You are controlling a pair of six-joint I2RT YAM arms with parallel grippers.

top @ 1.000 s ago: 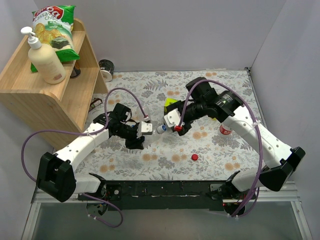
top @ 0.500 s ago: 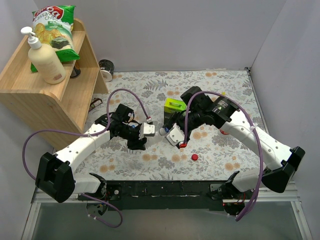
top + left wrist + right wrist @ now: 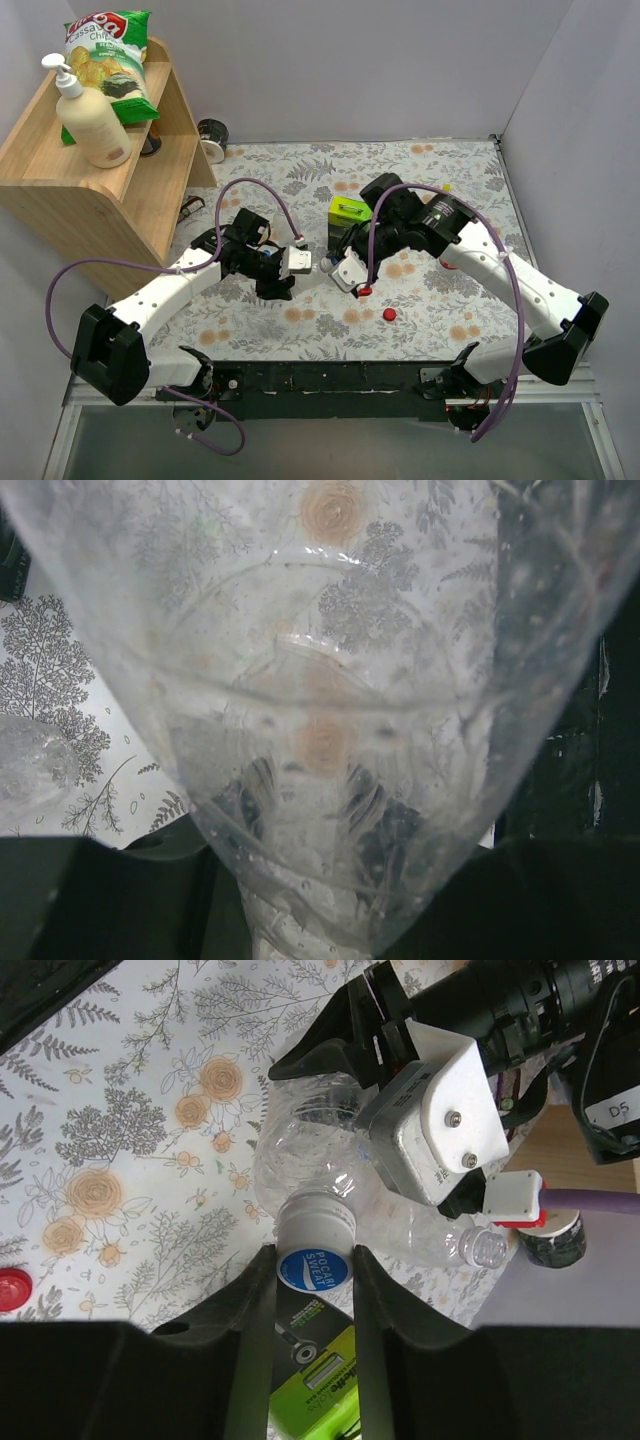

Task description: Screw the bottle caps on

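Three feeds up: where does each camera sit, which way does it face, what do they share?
Top external: above and behind the bases, looking down on the table; both arms whole, left gripper and right gripper meeting.
Left wrist: on the left wrist, looking along its fingers through the clear bottle it grips.
Right wrist: on the right wrist, looking past its fingers at the blue cap on that bottle's neck.
Shared: both wrist views show the bottle; top and right wrist, the red cap.

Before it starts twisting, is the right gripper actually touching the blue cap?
Touching. The right wrist view shows the right gripper closed, with both fingers pressed against opposite sides of the blue cap and no gap visible.
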